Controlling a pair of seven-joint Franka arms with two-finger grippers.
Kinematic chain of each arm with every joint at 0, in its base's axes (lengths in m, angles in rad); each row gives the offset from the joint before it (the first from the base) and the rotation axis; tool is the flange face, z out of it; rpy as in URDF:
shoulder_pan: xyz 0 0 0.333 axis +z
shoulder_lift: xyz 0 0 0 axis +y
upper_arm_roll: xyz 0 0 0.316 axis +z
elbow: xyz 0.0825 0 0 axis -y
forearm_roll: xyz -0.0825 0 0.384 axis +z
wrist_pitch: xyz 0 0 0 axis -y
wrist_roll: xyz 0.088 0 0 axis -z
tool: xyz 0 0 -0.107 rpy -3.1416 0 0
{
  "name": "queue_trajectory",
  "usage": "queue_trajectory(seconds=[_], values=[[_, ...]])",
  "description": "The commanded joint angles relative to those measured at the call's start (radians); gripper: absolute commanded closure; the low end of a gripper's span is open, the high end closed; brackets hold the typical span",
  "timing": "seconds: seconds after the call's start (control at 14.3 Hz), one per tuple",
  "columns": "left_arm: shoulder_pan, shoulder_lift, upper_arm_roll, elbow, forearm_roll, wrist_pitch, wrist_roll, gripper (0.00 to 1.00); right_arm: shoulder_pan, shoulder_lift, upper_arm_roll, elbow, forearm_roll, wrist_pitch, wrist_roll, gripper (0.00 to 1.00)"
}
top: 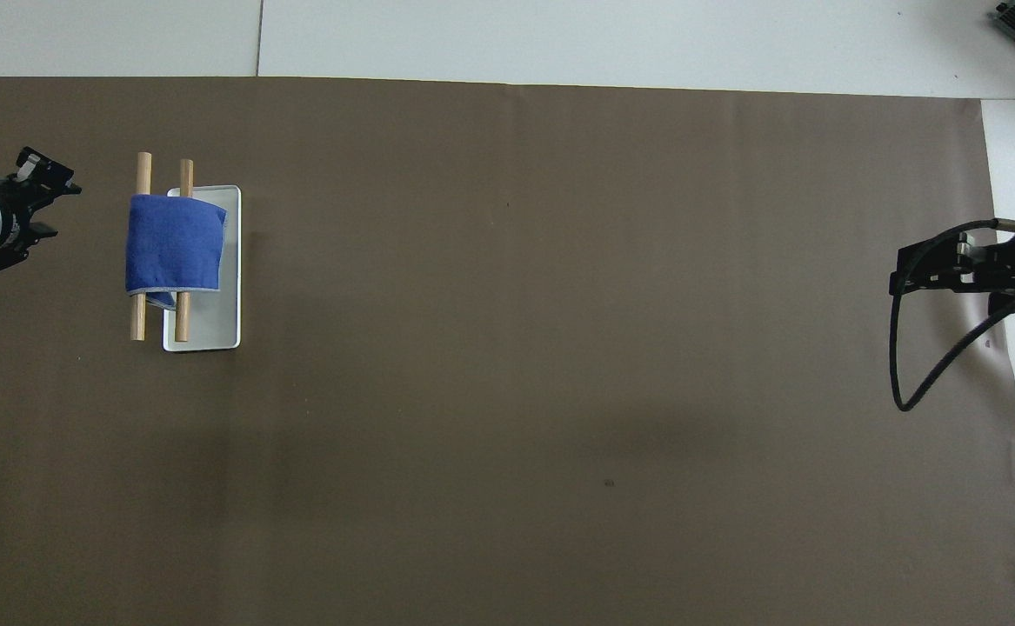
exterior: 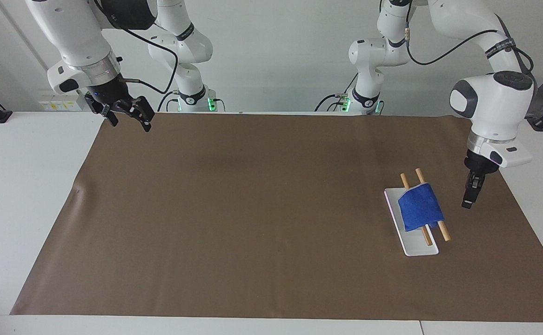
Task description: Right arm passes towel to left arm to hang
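A brown mat (exterior: 252, 223) covered the table. Toward the left arm's end stood a white tray (exterior: 415, 246) bearing two wooden rods (exterior: 444, 231), the blue towel (exterior: 420, 210) draped over both. The left gripper (exterior: 467, 201) hung beside it, empty; its fingers were partly open. The right gripper (exterior: 127, 118) waited, fingers spread, holding nothing.

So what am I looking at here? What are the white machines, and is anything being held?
They are two robot arms at a table with a brown mat. One picture faces them; the other looks down from above their end. A blue towel hangs over two wooden rods on a small white tray, toward the left arm's end. The left gripper hangs beside the towel, apart from it, holding nothing. The right gripper waits open over its own end of the mat.
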Motion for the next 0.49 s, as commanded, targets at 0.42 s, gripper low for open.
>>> queue_trajectory(seconds=[0.42], values=[[-0.006,0.046,-0.039,0.308,-0.026,-0.557,0.386,0.46,-0.009,-0.025,0.001,-0.029,0.012,0.002,-0.045,0.0]])
